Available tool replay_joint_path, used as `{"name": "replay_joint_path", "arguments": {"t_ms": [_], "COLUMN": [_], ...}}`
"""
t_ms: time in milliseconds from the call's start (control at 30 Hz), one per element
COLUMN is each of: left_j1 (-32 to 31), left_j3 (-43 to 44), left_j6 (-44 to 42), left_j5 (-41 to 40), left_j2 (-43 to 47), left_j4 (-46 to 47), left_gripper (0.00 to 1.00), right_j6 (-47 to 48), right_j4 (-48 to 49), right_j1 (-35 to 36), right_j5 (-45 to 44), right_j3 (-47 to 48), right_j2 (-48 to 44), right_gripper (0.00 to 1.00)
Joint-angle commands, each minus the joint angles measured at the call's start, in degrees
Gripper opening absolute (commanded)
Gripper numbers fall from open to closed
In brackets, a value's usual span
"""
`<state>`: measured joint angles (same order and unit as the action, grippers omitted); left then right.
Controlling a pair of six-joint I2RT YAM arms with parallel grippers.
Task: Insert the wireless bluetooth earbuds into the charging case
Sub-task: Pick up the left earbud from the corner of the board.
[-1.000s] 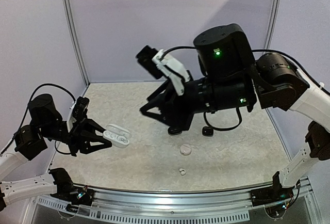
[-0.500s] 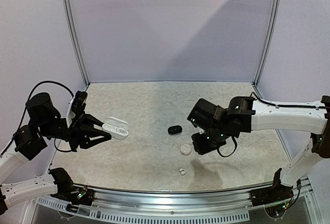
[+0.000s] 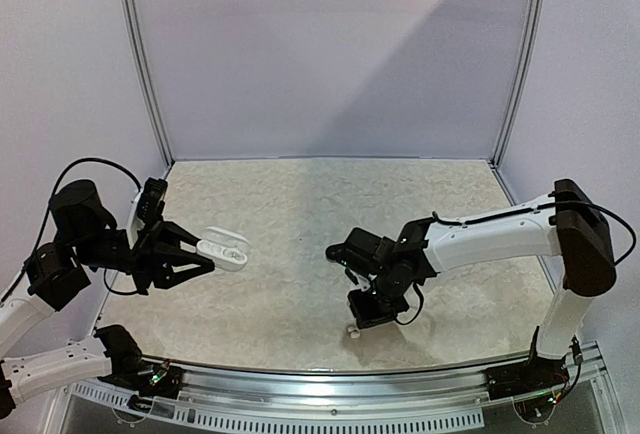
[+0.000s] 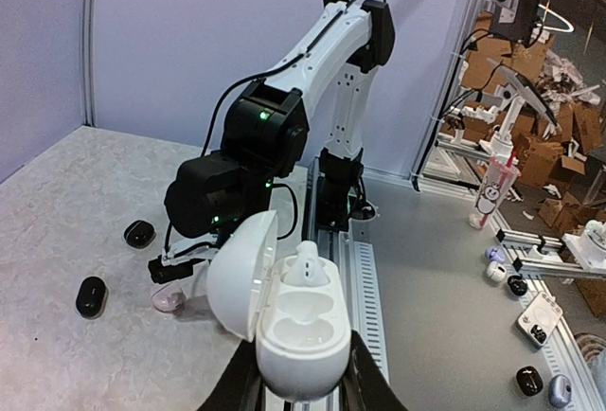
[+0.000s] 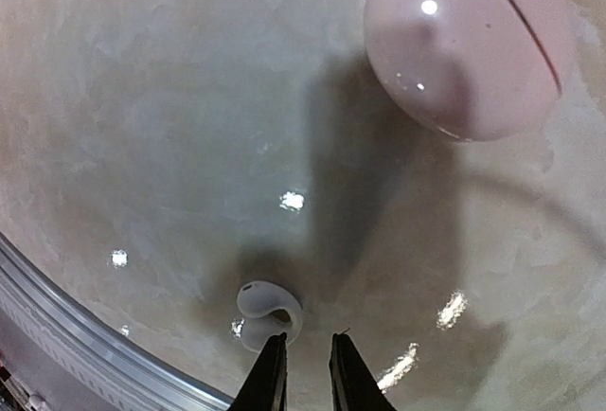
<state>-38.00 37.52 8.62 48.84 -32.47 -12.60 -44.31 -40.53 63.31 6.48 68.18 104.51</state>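
My left gripper (image 3: 205, 259) is shut on an open white charging case (image 3: 224, 251) and holds it above the left side of the table. In the left wrist view the case (image 4: 301, 335) has its lid (image 4: 239, 274) swung left. One white earbud (image 4: 312, 267) sits in its far slot; the near slot is bare. My right gripper (image 3: 358, 314) points down near the table's front edge, over a loose white earbud (image 3: 352, 332). In the right wrist view the gripper (image 5: 303, 338) is open by a narrow gap, nothing between. The earbud (image 5: 266, 312) lies just ahead of the left finger (image 5: 270, 373).
A closed pinkish oval case (image 5: 469, 42) lies just beyond the right gripper and shows in the left wrist view (image 4: 169, 298). Two small black cases (image 4: 139, 233) (image 4: 91, 295) lie farther back. The metal rail (image 3: 330, 379) runs along the front edge.
The right arm has swung down from high over the table to the front edge, over the loose white earbud, now covering the pinkish case from above. The left gripper holds the case still.
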Motion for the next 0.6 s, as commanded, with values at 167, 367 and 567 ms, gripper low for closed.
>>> {"name": "replay_joint_path", "arguments": {"t_ms": [167,367,567], "left_j1": [0.83,0.82,0.82], "left_j3": [0.89,0.76,1.09], "left_j6": [-1.09,-1.95,-2.25], "left_j5": [0.66,0.71,0.99], "left_j2": [0.72,1.09,0.9], "left_j4": [-1.03,-1.56,-1.79], "left_gripper": [0.0,0.0,0.0], "right_j6": [1.76,2.51,3.62], "right_j4": [2.3,1.03,-0.63], "right_j1": [-0.77,-0.91,-1.17], "right_j5": [3.62,2.83,1.84], "right_j3": [2.04,2.53,3.21], "right_j2": [3.39,3.3,4.17], "right_gripper": [0.16,0.15,0.15]}}
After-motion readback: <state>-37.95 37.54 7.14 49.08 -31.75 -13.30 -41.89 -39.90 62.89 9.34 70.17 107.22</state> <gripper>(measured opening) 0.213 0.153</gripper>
